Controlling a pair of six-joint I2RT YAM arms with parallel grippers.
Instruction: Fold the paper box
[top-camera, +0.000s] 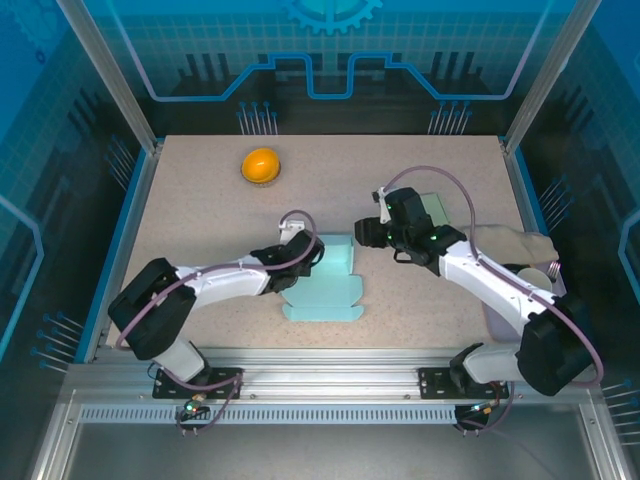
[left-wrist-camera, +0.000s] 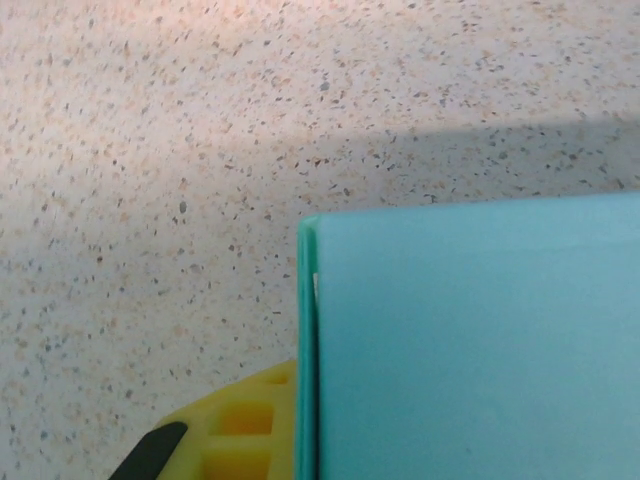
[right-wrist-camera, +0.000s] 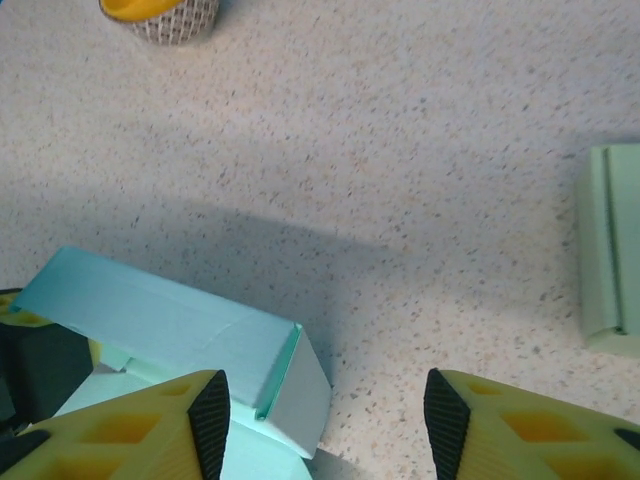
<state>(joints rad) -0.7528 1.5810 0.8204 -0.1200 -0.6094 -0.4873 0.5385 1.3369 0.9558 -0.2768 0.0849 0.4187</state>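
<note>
Paper box sits on the table between the two sets of fingers. It is half folded: one wall stands up and a flat part lies toward the near table edge.

The left fingers are together, pinching the standing wall. In the left wrist view the wall's straight edge presses right against one yellow finger. The wall hides the other finger.

The right fingers are apart with nothing between them. Their black tips hang well above the table. A corner of the box is just beside one tip, not inside the gap.

Ahead of the right fingers there is lots of bare table. An orange cup stands far ahead and off to one side, well apart from the box. A pale green card lies off to the other side, also well apart, with open table between it and the fingers.
</note>
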